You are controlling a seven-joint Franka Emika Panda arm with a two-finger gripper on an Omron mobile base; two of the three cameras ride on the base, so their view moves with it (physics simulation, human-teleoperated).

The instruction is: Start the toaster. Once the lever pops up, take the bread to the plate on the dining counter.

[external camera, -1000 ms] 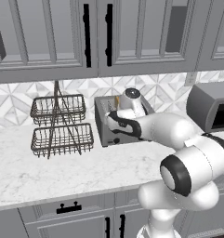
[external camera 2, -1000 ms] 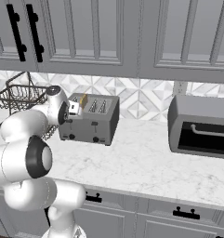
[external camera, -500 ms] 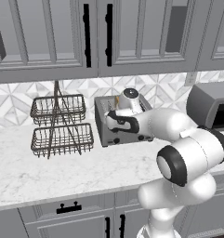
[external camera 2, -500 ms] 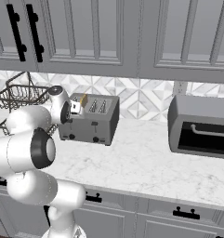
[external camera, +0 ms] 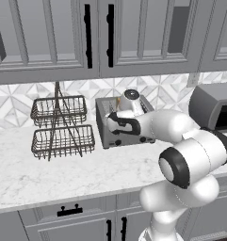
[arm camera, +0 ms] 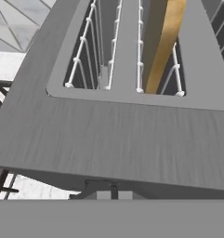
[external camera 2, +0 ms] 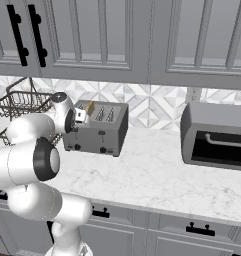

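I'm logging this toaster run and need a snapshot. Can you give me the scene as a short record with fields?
toaster: on the marble counter, against the tiled wall
bread: upright in one toaster slot, golden crust showing
pincer: shut, at the toaster's front upper edge, holding nothing
wire basket rack: two tiers, on the counter beside the toaster
dark-windowed appliance: on the counter, on the toaster's other side

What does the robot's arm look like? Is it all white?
Mostly white. The arm is made of fat, rounded white tubes, with dark rings at the joints, like the big one near its elbow. The hand by the toaster has a dark band and a round dark cap.
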